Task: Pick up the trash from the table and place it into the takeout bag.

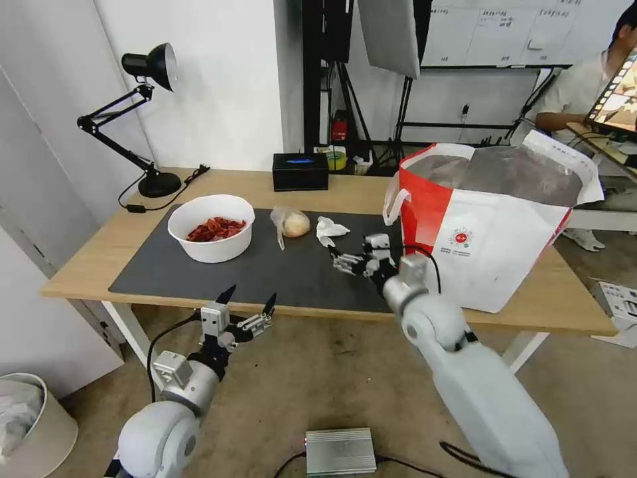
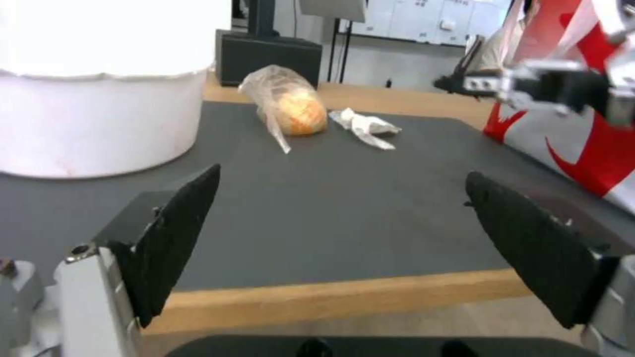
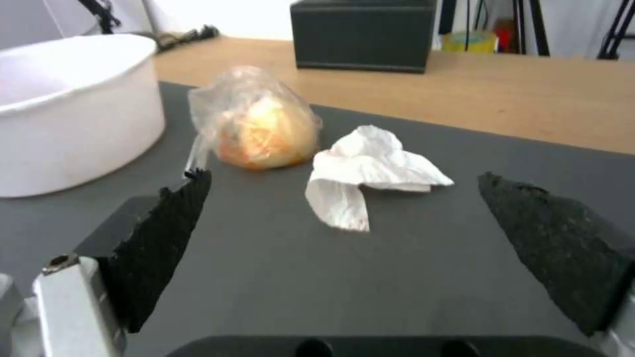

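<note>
Mat [image 1: 265, 272], dark grey, lies on the light-wood counter [image 1: 99, 259] and serves as the landmark. Just off its near edge, above counter level, the left tool [image 1: 249, 302] hangs released, fingers spread. Over the mat's right part the right tool [image 1: 332, 255] hovers released, aimed at the crumpled white tissue [image 3: 367, 171] lying on the mat. Beside the tissue sits the clear bag with tan bun [image 1: 292, 222], then the white bowl of red scraps [image 1: 211, 228] on the mat's left part. Touching the mat's right edge stands the takeout bag [image 1: 491, 232], mouth open.
</note>
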Motion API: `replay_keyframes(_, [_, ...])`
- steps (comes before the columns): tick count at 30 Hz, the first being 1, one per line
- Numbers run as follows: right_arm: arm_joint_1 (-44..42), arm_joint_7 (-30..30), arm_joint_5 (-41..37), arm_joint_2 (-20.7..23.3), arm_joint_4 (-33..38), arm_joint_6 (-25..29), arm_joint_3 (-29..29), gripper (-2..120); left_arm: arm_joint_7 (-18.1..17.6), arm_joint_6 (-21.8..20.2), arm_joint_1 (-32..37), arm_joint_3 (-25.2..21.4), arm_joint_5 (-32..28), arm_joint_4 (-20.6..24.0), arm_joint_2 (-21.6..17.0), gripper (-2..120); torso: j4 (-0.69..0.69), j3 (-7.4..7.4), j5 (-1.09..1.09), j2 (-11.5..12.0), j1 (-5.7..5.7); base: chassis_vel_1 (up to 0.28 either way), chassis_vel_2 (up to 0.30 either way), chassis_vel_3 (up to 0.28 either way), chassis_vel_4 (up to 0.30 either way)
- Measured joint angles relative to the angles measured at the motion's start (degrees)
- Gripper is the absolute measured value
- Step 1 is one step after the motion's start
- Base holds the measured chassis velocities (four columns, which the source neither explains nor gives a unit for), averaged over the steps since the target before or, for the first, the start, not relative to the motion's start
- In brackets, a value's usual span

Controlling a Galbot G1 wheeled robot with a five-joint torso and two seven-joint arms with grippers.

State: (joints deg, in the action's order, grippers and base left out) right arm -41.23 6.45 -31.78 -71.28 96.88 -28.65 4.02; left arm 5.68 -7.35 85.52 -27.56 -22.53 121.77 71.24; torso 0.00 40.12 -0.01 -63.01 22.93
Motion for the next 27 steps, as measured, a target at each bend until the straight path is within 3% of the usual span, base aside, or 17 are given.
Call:
replay_keyframes(12, [12.10,5.83,1.41,-5.55,-13.08,-5.04,-5.76,100,0.01,0.18,0.77,-0.33,0.34,0.20,1.06,100,0.00,0.00,0.01,0.00,0.00,0.000,0.000,0.000,0.000])
replay_keyframes(27, [18.12,6.88,3.01,-10.23,-24.14,-8.59,-5.30,100,0.02,0.30,1.31,-1.45,0.26,0.88,1.28,100,-0.01,-0.01,0.01,-0.01,-0.01,0.000,0.000,0.000,0.000])
